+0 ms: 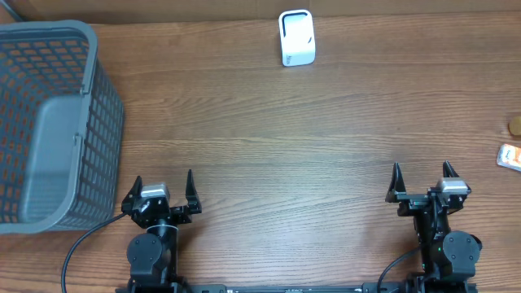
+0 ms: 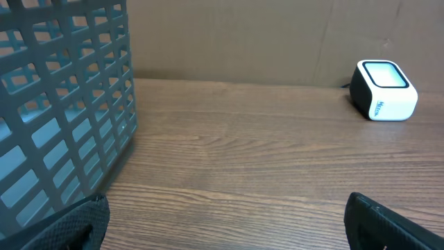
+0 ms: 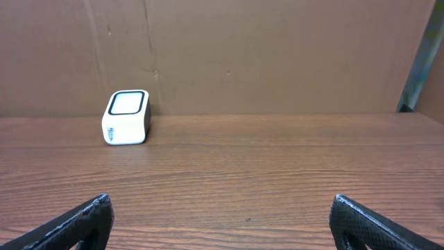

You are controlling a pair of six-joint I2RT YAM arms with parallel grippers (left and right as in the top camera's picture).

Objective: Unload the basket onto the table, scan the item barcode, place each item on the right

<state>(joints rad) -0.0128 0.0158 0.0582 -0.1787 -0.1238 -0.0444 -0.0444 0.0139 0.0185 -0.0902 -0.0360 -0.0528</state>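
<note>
surface: wooden table (image 1: 269,146) | backdrop: brown cardboard wall (image 3: 277,55) | left end effector (image 1: 163,182) released | right end effector (image 1: 422,174) released

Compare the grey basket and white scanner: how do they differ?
The basket is grey open lattice; the scanner is solid white with a dark-rimmed window. The basket is far larger than the scanner. The basket sits at the left edge, the scanner at the far middle. Both rest on the wooden table.

We see the basket (image 1: 107,134) cut off by the overhead view's left edge and a white packet (image 1: 509,155) clipped by its right edge. The brown speck (image 1: 516,125) near that packet is too small for us to identify.
</note>
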